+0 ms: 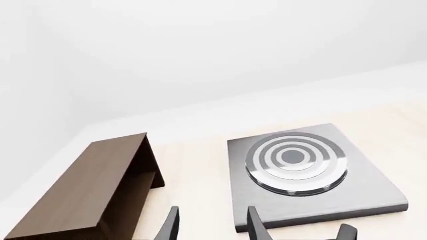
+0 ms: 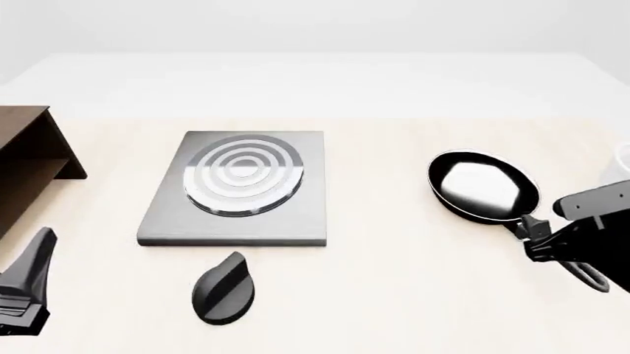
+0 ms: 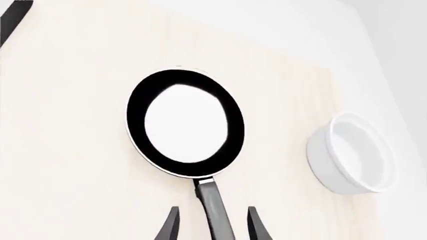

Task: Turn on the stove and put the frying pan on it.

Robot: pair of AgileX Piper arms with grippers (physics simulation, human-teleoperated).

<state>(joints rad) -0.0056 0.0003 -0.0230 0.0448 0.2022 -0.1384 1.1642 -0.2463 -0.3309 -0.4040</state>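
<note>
1. The right gripper hangs over the frying pan, which lies near the table's right edge with its handle running between the parted fingers; neither finger appears to touch it, so nothing is held.
2. The left gripper hovers near the table's front left corner, its jaws apart and empty; the wooden shelf sits at the left edge.
3. The stove lies left of centre on the table, its black knob just in front of it, apart from the plate.
4. Risk, as a judgement: closing far out on the long, thin handle could let the pan tilt or swing when lifted.
5. The white cup stands close beside the pan; a sideways sweep could knock it.
6. No brand, label or writing is legible anywhere.
</note>
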